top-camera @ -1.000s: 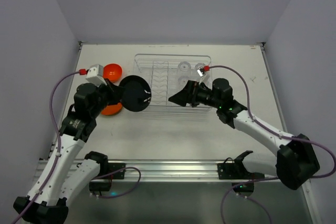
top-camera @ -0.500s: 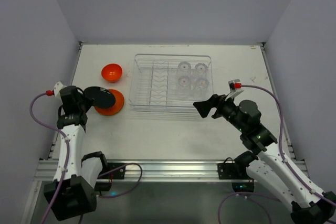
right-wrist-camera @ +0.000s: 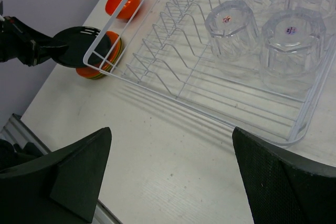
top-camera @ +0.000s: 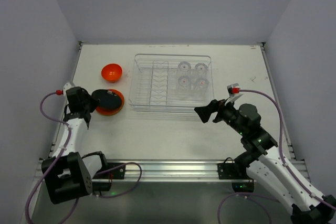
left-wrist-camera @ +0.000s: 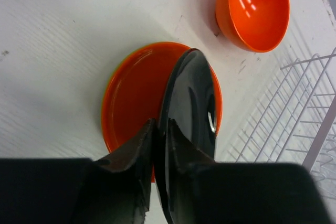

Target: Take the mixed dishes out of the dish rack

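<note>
Far left: left gripper [left-wrist-camera: 157,145] low over the table [top-camera: 157,135], jaws clamped on the near rim of the black plate [left-wrist-camera: 191,103]. The plate hangs tilted above the red-orange plate [left-wrist-camera: 134,93], overlapping its left and middle; whether the two touch cannot be told. The red-orange plate lies flat on the table, and a thin lime-green edge shows beneath it on the left side. Just beyond the plates, the small orange bowl [top-camera: 112,72] sits upright on the table, apart from them and left of the rack. Centre: the dish rack [top-camera: 173,55], clear with wire dividers, its plate slots on the left half. In its right half, four clear tumblers stand upside down in a square: [top-camera: 184,67], [top-camera: 201,67], [top-camera: 184,81], [top-camera: 201,83]. Right: right gripper [top-camera: 205,113] hovers near the rack's near right corner, pointing left, not touching it. Its fingers [right-wrist-camera: 79,166] are spread wide, nothing between them.
</note>
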`<state>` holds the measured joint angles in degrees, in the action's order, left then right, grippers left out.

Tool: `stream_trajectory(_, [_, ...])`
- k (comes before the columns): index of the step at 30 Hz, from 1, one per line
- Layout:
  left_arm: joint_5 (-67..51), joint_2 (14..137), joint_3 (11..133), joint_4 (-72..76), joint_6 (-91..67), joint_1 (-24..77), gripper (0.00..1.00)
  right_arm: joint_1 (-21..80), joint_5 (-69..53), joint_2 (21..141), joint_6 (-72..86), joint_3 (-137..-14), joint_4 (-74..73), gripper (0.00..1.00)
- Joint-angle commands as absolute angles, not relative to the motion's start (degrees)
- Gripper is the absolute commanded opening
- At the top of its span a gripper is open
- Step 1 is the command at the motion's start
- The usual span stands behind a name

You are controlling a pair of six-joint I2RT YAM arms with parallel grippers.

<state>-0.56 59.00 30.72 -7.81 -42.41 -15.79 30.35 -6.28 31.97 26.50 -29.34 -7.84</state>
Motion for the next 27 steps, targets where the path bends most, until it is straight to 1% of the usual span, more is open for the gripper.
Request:
stream_trajectory(1, [-1.8,61.7,30.5,-2.5,-41.0,-16.3,0.21,30.2,-8.4,32.4,25.4,-28.9,-5.0,0.99])
stream_trajectory(3, [-1.8,63.3,31.1,-3.1,-40.0,-16.2,0.31,30.2,-8.3,32.4,25.2,-28.9,-5.0,0.99])
stream_trajectory(4, [-1.8,63.5,31.2,-3.6,-39.7,-16.1,0.42,30.2,-8.3,32.3,25.3,-28.8,-5.0,0.99])
stream_trajectory(7, [-1.8,62.7,31.7,-4.2,-37.4,-15.4,0.6,30.1,-8.3,32.4,25.3,-28.8,-5.0,0.99])
stream_trajectory(8, [-0.5,62.3,32.0,-4.3,-36.3,-14.6,0.76,30.2,-8.3,32.4,25.3,-28.8,-5.0,0.99])
stream_trajectory(9, [1.2,61.4,32.4,-5.0,-36.1,-13.6,0.82,30.2,-8.3,32.7,25.3,-28.8,-5.1,0.99])
stream_trajectory(11, [5.3,61.6,34.2,-6.3,-35.0,-9.6,1.0,30.2,-7.7,32.8,25.4,-29.0,-6.4,0.99])
stream_trajectory(13, [11.3,62.6,35.9,-9.5,-34.8,-5.4,1.0,30.2,-6.2,33.3,25.4,-29.0,-6.9,0.99])
stream_trajectory(14, [12.3,63.7,37.2,-10.4,-34.9,-4.6,1.0,30.2,-5.5,33.7,25.6,-29.4,-7.6,0.99])
stream_trajectory(18, [16.2,66.1,39.3,-13.3,-35.2,-4.1,1.0,30.2,-5.5,36.3,26.5,-32.2,-8.8,0.99])
stream_trajectory(21, [19.3,67.0,43.3,-20.2,-35.5,-3.8,1.0,30.2,-3.9,37.9,29.2,-32.8,-9.5,0.99])
stream_trajectory(24, [18.7,64.6,45.2,-24.2,-35.0,-3.4,1.0,30.2,1.2,39.5,32.0,-34.5,-12.1,0.99])
stream_trajectory(27, [16.9,59.6,47.1,-27.6,-33.4,-3.4,1.0,30.2,7.7,40.7,34.3,-36.3,-15.9,0.99])
